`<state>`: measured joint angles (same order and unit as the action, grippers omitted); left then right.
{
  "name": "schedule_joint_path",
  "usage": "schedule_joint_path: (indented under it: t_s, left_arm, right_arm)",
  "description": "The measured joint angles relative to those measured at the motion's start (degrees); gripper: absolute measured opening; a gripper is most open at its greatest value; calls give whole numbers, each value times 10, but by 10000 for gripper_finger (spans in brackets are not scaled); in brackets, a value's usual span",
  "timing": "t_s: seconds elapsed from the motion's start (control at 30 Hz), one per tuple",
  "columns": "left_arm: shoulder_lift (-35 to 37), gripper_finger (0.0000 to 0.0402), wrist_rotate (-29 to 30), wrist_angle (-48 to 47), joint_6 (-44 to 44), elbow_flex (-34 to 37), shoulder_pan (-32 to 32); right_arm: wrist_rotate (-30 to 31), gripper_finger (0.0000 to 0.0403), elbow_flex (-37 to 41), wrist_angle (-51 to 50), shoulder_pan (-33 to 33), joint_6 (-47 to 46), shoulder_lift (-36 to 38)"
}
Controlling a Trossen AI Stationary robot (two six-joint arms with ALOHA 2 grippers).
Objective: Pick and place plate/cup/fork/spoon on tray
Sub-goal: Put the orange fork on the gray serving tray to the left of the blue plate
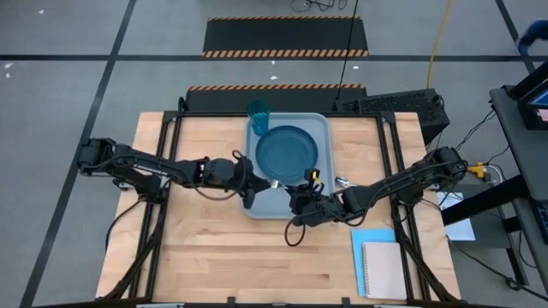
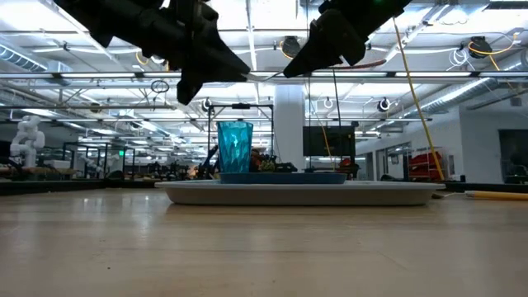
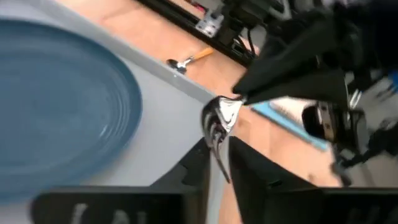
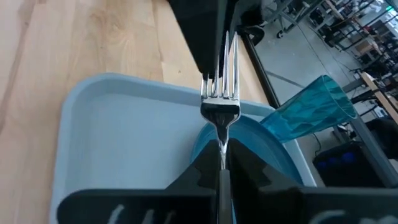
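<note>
Above the light grey-blue rectangular plastic tray (image 1: 265, 201), the right end effector (image 4: 219, 163) grips the silver-tined fork (image 4: 221, 93); the left end effector (image 3: 217, 158) is slightly open around its tines

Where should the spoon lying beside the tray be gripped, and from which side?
Probably grip the spoon by its orange handle, from straight above, fingers across it: it lies flat on the table just off the tray's right rim, leaving no room underneath. The right gripper holds the fork.
</note>
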<state>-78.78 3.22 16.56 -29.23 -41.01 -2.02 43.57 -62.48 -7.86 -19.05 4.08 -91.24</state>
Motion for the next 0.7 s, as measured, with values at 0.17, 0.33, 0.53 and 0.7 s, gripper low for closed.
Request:
schedule_joint_path:
  t_s: [0.17,0.33,0.53,0.7]
  left_arm:
    - [1,147,54,10,49,-1,-18]
    - [12,235,78,-1,77,-1,-19]
    - [49,300,78,-12,97,-2,-19]
    - [110,307,78,-63,111,-2,-21]
  right_arm:
    - [-13,3,0,-2,0,2,-1]
    - [-14,3,1,-4,-1,-3,-1]
    - [-74,2,2,-4,14,-31,-1]
    - [-155,2,33,23,50,-78,-1]
